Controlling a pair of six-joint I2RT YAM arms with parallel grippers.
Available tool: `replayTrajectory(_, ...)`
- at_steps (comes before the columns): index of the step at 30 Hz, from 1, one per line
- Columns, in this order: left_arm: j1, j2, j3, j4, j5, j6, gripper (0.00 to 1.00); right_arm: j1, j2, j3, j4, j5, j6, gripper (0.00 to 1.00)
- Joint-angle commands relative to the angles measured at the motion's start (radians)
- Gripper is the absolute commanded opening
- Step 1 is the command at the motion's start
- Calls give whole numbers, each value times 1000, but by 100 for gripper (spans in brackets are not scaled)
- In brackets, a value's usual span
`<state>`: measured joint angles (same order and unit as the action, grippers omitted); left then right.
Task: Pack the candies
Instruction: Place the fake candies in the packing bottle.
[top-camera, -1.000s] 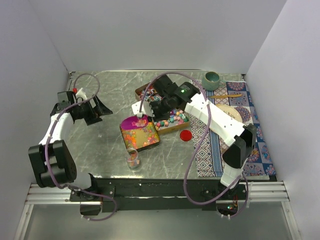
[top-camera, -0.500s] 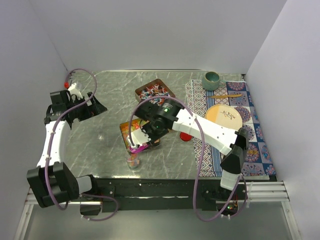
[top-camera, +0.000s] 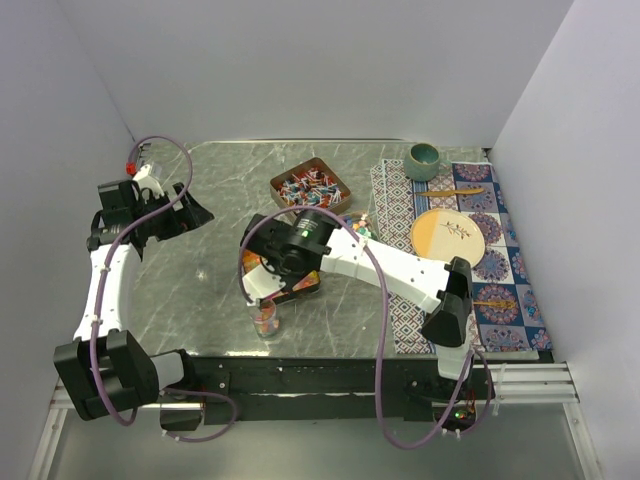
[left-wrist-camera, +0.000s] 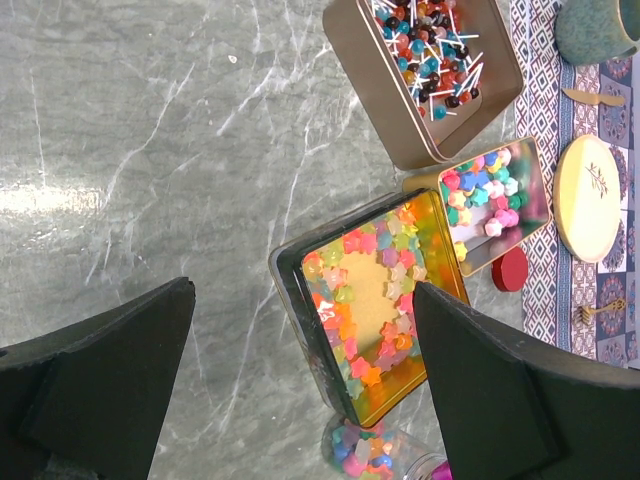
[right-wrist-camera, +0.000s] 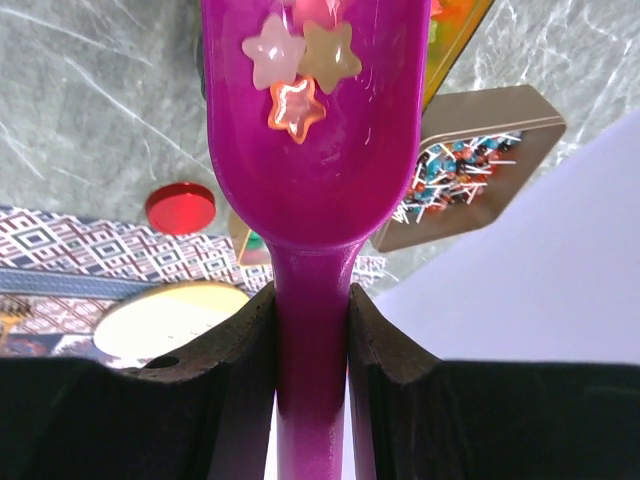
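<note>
My right gripper is shut on the handle of a purple scoop that holds at least four star candies. In the top view the right gripper hangs just above a small glass jar partly filled with candies. A gold tin holds star candies round its edges. A small tin holds pastel candies. A brown tin holds lollipops. My left gripper is open and empty, high at the far left.
A red lid lies right of the gold tin. A patterned cloth on the right bears a teal cup, a round plate and a wooden utensil. White walls enclose the table.
My right arm turned and moved a little toward the front, carrying the scoop to just above the jar. My left arm pulled back a little to the far left.
</note>
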<state>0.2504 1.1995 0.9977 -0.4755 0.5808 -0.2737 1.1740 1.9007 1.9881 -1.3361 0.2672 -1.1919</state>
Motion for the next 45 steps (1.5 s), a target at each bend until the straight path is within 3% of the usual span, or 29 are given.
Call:
replayTrajectory(1,4,-18,1,35,16,1,97,22,-45,-12,-54,78,-32,0)
replayTrajectory(17,35,-71,-39,72,-13,-39,97,61,-95,-89,-28,178,-48,0)
replayTrajectory(25,36,-3,-22,161,309,-177,97,47,-117,-29,-29,142,47,0)
replayTrajectory(32,33,47,42,325,553,-243,99,-71,-66,109,47,17,201,0)
replayTrajectory(34,21,84,53,380,624,-280,89,-148,-58,103,89,-29,236,0)
replayTrajectory(36,-2,138,77,388,657,-297,61,-210,-57,66,176,-86,242,0)
replayTrajectory(38,-22,194,97,382,709,-324,26,-237,-46,51,245,-117,244,0)
replayTrajectory(40,-66,221,111,352,723,-309,19,-269,-19,51,279,-167,245,0)
replayTrajectory(41,-83,238,116,342,732,-279,6,-278,-8,52,314,-177,248,0)
replayTrajectory(42,-114,244,117,339,735,-269,1,-287,21,57,327,-193,258,0)
replayTrajectory(45,-163,290,133,293,711,-225,1,-323,64,109,359,-249,297,0)
